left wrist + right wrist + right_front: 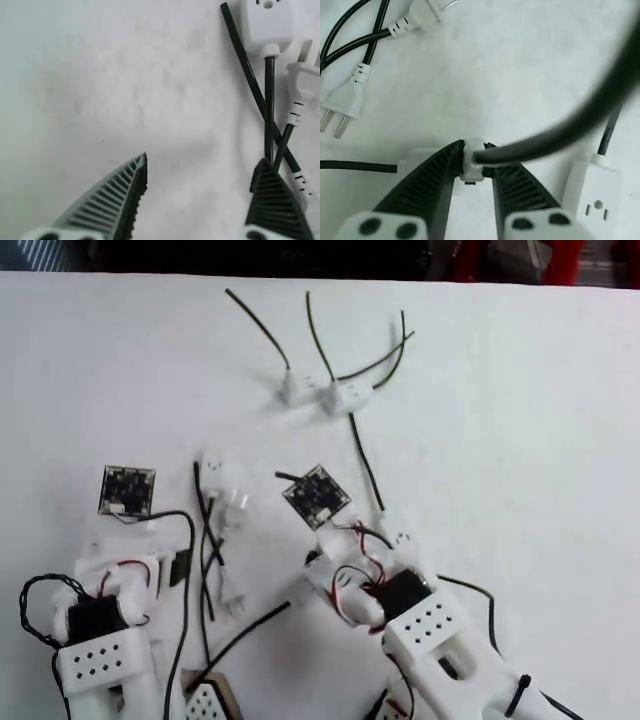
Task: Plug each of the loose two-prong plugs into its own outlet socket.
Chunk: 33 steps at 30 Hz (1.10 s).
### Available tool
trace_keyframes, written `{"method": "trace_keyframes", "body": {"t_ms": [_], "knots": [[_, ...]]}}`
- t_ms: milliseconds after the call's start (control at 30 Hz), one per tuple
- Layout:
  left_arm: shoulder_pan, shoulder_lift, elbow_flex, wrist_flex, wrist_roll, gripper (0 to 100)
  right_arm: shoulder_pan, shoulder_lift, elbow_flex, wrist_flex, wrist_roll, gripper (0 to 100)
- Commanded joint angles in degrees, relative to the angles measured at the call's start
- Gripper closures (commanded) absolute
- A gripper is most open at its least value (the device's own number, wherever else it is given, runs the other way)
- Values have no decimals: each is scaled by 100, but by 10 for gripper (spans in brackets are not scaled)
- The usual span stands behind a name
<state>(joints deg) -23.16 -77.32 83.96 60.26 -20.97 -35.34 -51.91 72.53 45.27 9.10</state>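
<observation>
My left gripper (200,167) hangs open over the bare white table. One of its fingers (272,200) lies over two crossed black cables. Just beyond stand a white outlet socket (267,22) (213,465) and a loose white two-prong plug (302,82) (235,502). My right gripper (474,150) is shut on the collar of a white plug (470,167). The plug's thick black cable sweeps up past the camera, and its prongs are hidden. A second socket (594,197) lies right beside it, slots facing up. Two loose plugs (347,100) (422,12) lie farther off.
White connector pieces (345,395) with several black cables lie together at the back middle. Another loose plug (232,602) rests between the arms. A tan box (210,702) sits at the front edge. The table's far edge (320,278) meets a dark background.
</observation>
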Motion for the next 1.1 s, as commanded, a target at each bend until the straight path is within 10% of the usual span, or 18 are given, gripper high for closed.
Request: {"method": "trace_keyframes", "body": {"t_ms": [0,633,1067], "knots": [[-22,-75,-18,-132,-70,671,92,13,-343,435,26,981],[40,-75,-53,-105,-123,671,207,-2105,-378,1288,-88,981],[2791,-48,-1257,607,-457,596,1859,-3231,352,145,-1160,981]]}}
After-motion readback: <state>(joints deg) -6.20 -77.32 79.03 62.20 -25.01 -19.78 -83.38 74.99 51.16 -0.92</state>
